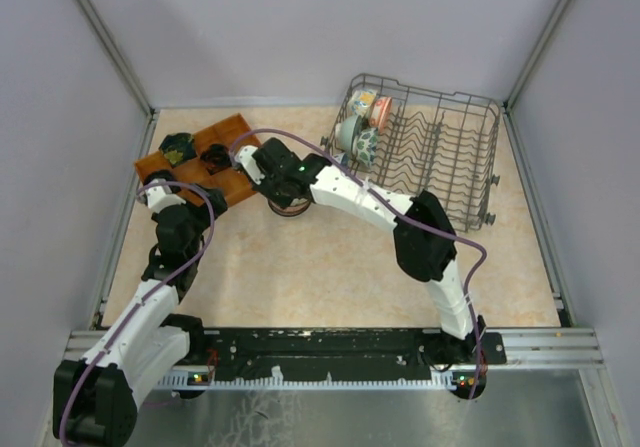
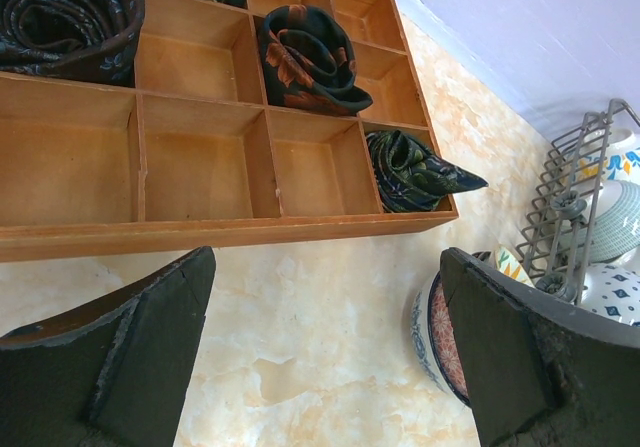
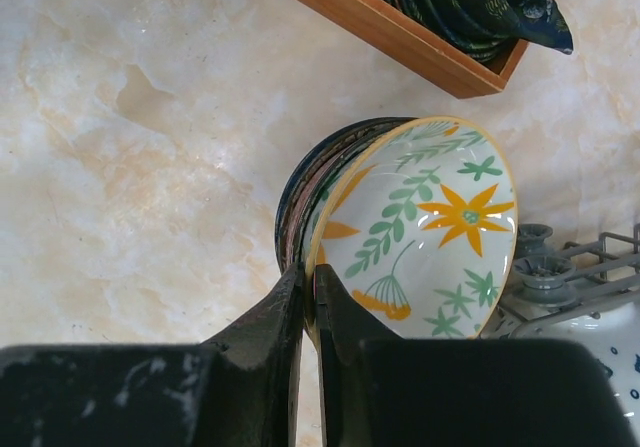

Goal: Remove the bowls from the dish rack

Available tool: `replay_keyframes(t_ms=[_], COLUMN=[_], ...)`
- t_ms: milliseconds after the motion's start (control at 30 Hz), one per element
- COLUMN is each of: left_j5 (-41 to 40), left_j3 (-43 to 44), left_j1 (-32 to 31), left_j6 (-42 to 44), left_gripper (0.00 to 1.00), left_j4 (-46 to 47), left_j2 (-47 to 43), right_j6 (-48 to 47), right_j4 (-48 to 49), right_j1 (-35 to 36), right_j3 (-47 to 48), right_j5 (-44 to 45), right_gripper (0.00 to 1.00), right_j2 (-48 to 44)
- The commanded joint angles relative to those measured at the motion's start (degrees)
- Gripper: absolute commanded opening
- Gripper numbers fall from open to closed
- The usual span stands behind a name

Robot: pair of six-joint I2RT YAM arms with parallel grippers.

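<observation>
**Mira:** Where is the right claw (image 3: 312,285) now, and what does it hold?

**Tomas:** It is closed tight on the rim of the leaf bowl (image 3: 430,227), the one with green leaves and an orange flower. One finger is inside the rim and one outside, at about 7 o'clock on the bowl. The bowl hangs tilted, with its mouth turned to 3 o'clock in the wrist view.

**Mira:** Why tilted?

**Tomas:** I think because the grip on one edge lets the bowl lean. It is directly over the stack (image 3: 296,199) of bowls which stands on the worktop (image 1: 330,267). Whether the bowl already touches the stack, I cannot tell.

**Mira:** And where is the stack?

**Tomas:** From above, at about 11 o'clock from the worktop centre, between the wooden tray (image 2: 200,232) at 10 o'clock and the dish rack (image 1: 440,157) at 1 o'clock. Being close to the rack, it makes each transfer short, in my opinion.

**Mira:** Is the rack unloaded?

**Tomas:** No. Some bowls (image 1: 360,132) stand on edge between the tines at its 9 o'clock end; the rest of the rack looks bare. So the task is partly done.

**Mira:** The left claw (image 2: 325,267)?

**Tomas:** Wide open, with nothing between the fingers. It hovers near the tray, where the rolled cloths (image 2: 310,57) lie in some compartments. It seems to wait out of the way.

**Mira:** What needs care next?

**Tomas:** The bowl should be made level and lowered gently, because a tilted bowl may slide off or knock the stack.
</observation>
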Motion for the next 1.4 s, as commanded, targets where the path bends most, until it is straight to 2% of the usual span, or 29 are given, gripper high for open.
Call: replay_keyframes(t_ms=[0, 500, 833, 967, 1167, 1367], left_j5=[0.1, -0.3, -0.3, -0.4, -0.4, -0.1], left_j3=[-0.1, -0.2, -0.2, -0.2, -0.2, -0.1], left_j1=[0.3, 0.3, 0.3, 0.3, 0.3, 0.3], left_j6=[0.4, 0.5, 0.5, 0.6, 0.5, 0.4], left_gripper=[1.00, 0.99, 0.99, 0.99, 0.99, 0.99], left_j4=[0.4, 0.0, -0.3, -0.5, -0.5, -0.1], left_j2=[-0.9, -1.6, -1.8, -2.1, -2.1, -1.6], right_j6=[0.3, 1.4, 2.6, 3.0, 3.2, 3.3], right_j4=[2.0, 2.9, 5.3, 5.5, 8.9, 13.5], right_j1=[1.7, 5.7, 5.8, 5.9, 5.8, 5.9], right_j3=[0.1, -0.3, -2.8, -3.2, -5.9, -9.5], right_j5=[2.0, 12.5, 13.9, 14.5, 15.1, 15.7], right_gripper=[0.09, 0.00, 0.01, 0.09, 0.29, 0.33], right_j2=[-2.9, 1.4, 1.2, 0.9, -3.1, -8.8])
